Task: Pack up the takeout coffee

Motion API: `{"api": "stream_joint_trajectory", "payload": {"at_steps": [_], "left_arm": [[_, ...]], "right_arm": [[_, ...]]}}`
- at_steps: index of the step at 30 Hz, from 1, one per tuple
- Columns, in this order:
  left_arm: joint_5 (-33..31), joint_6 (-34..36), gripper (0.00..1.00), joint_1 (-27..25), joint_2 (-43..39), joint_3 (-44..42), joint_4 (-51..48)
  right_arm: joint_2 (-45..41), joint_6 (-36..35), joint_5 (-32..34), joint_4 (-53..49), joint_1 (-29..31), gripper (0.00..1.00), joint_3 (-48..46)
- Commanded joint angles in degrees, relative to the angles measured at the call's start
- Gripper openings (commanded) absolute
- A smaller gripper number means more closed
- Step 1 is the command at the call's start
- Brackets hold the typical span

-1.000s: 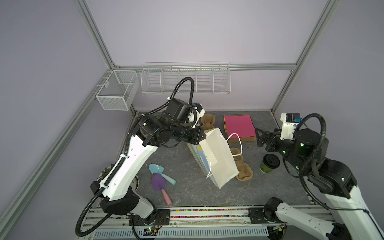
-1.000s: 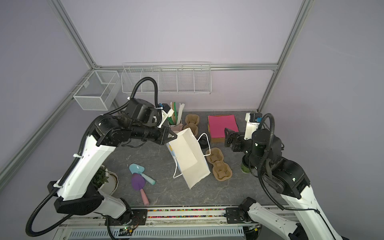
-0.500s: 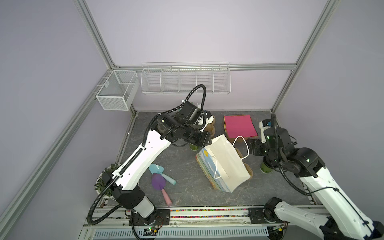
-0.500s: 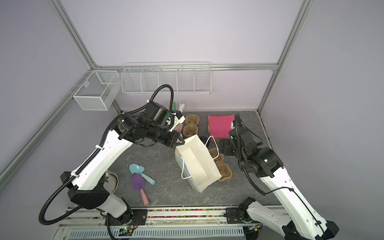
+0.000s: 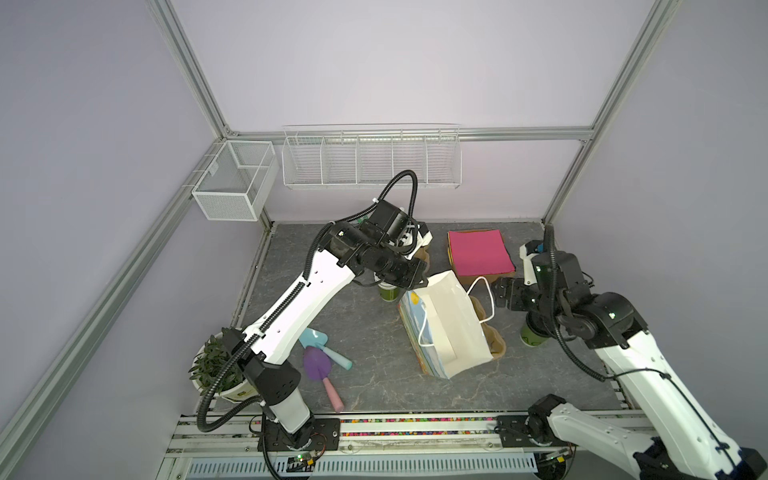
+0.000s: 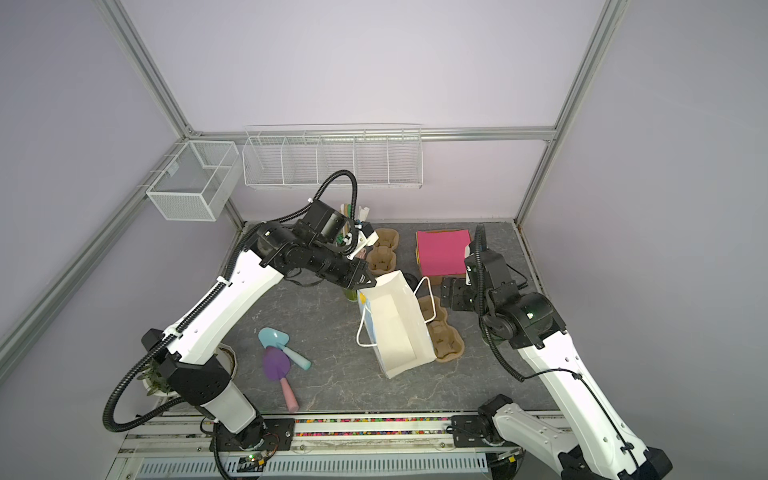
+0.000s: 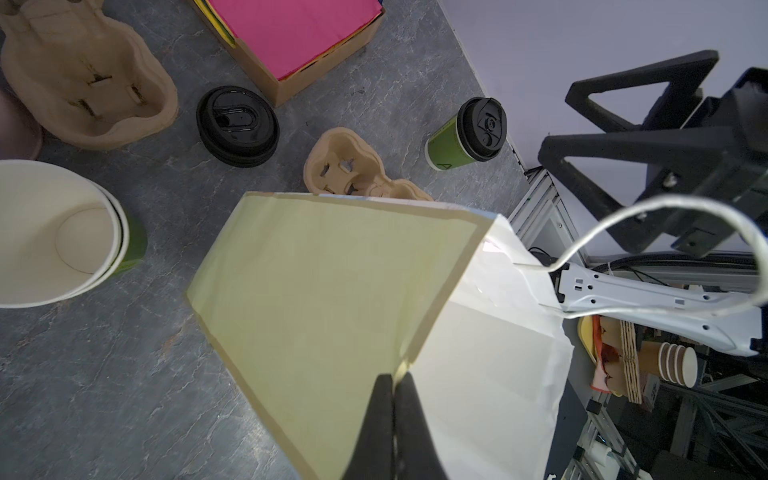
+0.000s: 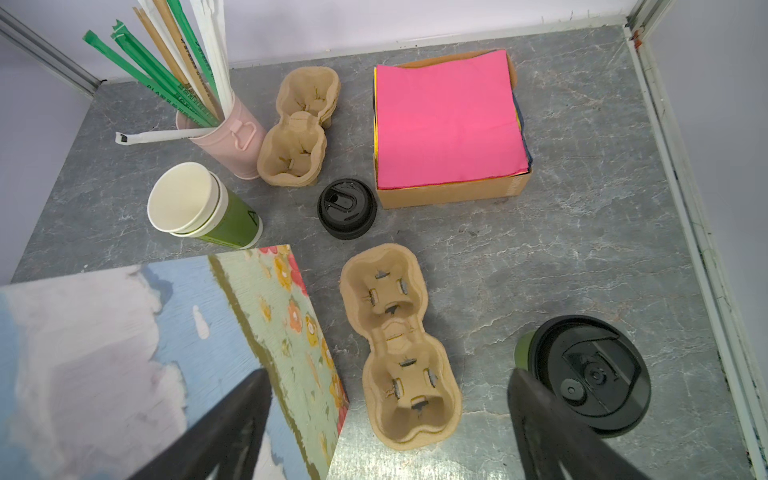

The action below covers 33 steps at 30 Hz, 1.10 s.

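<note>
Inspection from the remote station. The left hand [image 7: 392, 380] is clenched, its fingertips pinching the rim of the paper bag [image 5: 449, 324] at one corner. The bag leans tilted with its mouth open, white inside and a printed picture on its outer face; I cannot tell whether its base rests fully on the bench [image 5: 374, 386]. The right hand [image 5: 498, 296] is released, jaws spread wide with nothing between them, and it hangs just beside the bag's near cord handle [image 5: 482, 303]. The takeout coffee [image 8: 582, 374], a green cup under a black sip lid, stands upright on the bench near its right edge, outside the bag and largely under the right arm in both top views. In the right wrist view one finger [image 8: 536, 415] overlaps the cup's lid; I cannot confirm contact. A two-cup pulp carrier [image 8: 399, 345] lies flat between bag and coffee, touching neither that I can see. Further back I note a stack of lidless green cups [image 8: 199, 208], loose black lids [image 8: 347, 208], a second carrier stack [image 8: 299, 133], a pink straw holder [image 8: 224, 137] and a box of pink napkins [image 8: 449, 124].
</note>
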Motion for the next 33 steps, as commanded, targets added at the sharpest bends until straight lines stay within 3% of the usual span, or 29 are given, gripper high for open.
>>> {"api": "stream_joint_trajectory", "payload": {"at_steps": [1,4,11,18,22,25,28,33], "left_arm": [[2.7,2.8,0.03,1.2,4.6,5.3,-3.8],[3.8,2.9,0.19,1.9,6.7,9.3,-4.7],[4.0,3.2,0.36,4.6,11.3,17.8,-7.2],[1.7,2.1,0.44,7.8,7.6,22.4,-6.9],[-1.6,1.0,0.49,8.3,-2.8,11.9,-1.9],[-1.8,-1.2,0.51,8.3,-13.7,-2.1,6.6],[-0.6,-4.5,0.68,8.3,-24.4,-16.2,17.1],[2.1,-6.2,0.7,8.2,-29.6,-23.6,19.1]], "right_arm": [[0.7,-0.5,-2.1,1.1,-1.0,0.91,-0.9],[1.5,-0.7,-3.2,1.2,-2.0,0.91,-1.5],[2.4,-0.8,-5.3,2.8,-4.0,0.91,-2.9],[2.5,-0.8,-5.8,3.8,-5.0,0.91,-3.8],[0.3,-1.3,-6.9,5.6,-5.3,0.91,-3.5],[-1.0,-3.1,-13.0,8.5,-5.4,0.92,-2.4],[-3.0,-3.4,-17.7,12.9,-5.3,0.92,-1.5],[-2.2,-3.0,-23.0,16.9,-5.3,0.95,1.4]]}}
